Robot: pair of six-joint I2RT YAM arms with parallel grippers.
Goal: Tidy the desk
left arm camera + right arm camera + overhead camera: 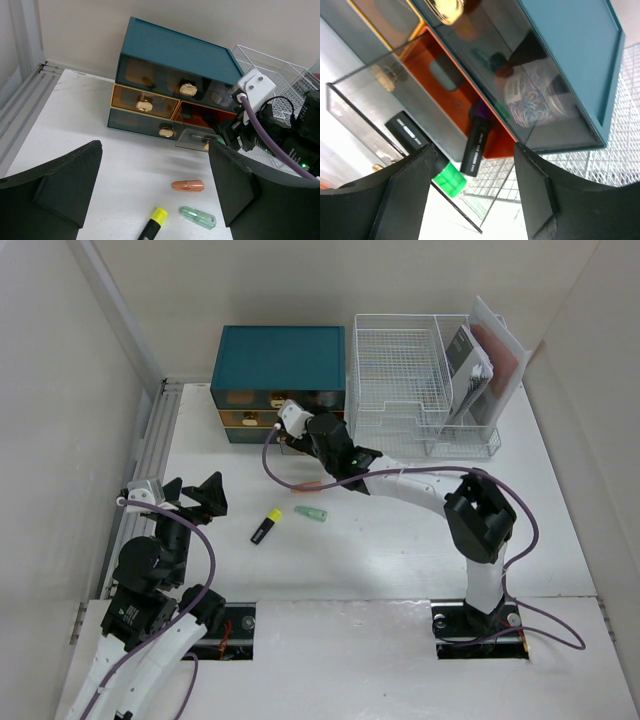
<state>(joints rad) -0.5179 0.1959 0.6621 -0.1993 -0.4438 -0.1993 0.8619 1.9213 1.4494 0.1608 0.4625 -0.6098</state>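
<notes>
- The desk is a white top that fills the overhead view, with two cut-outs on its 6 o'clock edge where the arm bases sit
- The left gripper hovers over the desk at about 8 o'clock, its fingers spread wide with nothing between them
- A black highlighter with a yellow cap lies flat on the desk just toward 3 o'clock of that gripper, near the middle
- A small clear green piece lies just beside the highlighter's cap, on its 3 o'clock side and not touching it
- A small copper-coloured piece lies toward 12 o'clock of the green piece, apart from it
- The right gripper reaches from 4 o'clock to the front of the teal drawer box, fingers spread and pinching nothing
- An orange drawer on the box's right side stands pulled out in front of those fingers
- In it lie a black marker with a green cap, close against the wrist view's left finger, and a black marker with a purple end
- Behind the smoky front above it sits a jar of coloured paper clips
- A white wire rack stands at 1 o'clock, just beside the box, with papers upright in its right compartment
</notes>
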